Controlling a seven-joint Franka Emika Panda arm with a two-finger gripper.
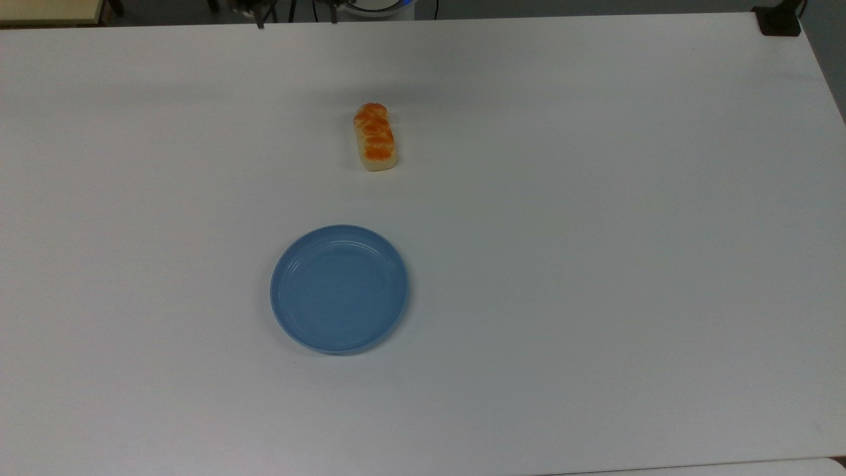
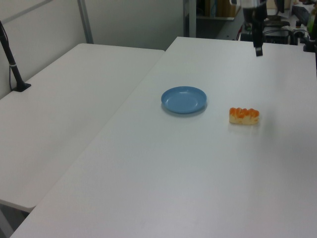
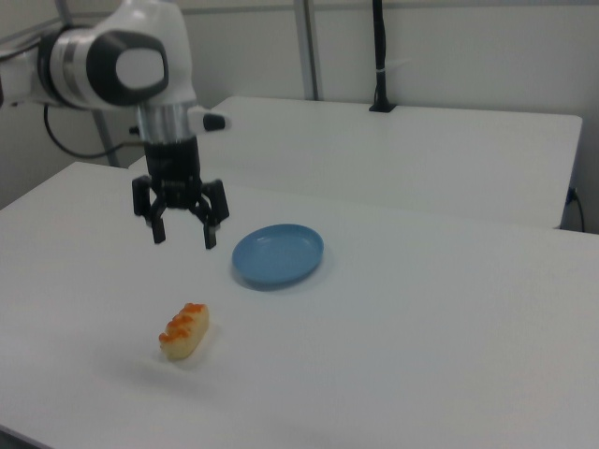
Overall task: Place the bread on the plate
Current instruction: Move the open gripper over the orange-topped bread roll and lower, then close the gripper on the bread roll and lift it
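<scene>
While the bread (image 3: 184, 332) lay flat on the white table (image 3: 449, 337), untouched and with its glossy orange-brown top facing up, the gripper (image 3: 183, 234) hung in the air above and beyond it with its two dark fingers (image 3: 211, 236) spread wide apart and nothing between them. In the right view the fingers pointed straight down, clear of the tabletop, and the bread sat lower in the picture and almost directly beneath them, with a plain gap of air and table between the two.

In the top view the bread (image 1: 375, 137) lay lengthwise toward the table's far edge, pale cream sides showing. The plate (image 1: 339, 289) sat well apart from it, nearer the camera and slightly toward the top view's left, bare and light blue. In the left view the bread (image 2: 243, 116) lay to the left view's right of the plate (image 2: 184, 99), near it but not touching, and the gripper (image 2: 258, 48) showed as a dark finger hanging above the far part of the table, beyond the bread.

The white arm (image 3: 112, 61) came in from the right view's left and bent down into the wrist above the gripper. A second white table (image 3: 402, 140) stood behind, with a black pole (image 3: 378, 56) rising from its far edge.
</scene>
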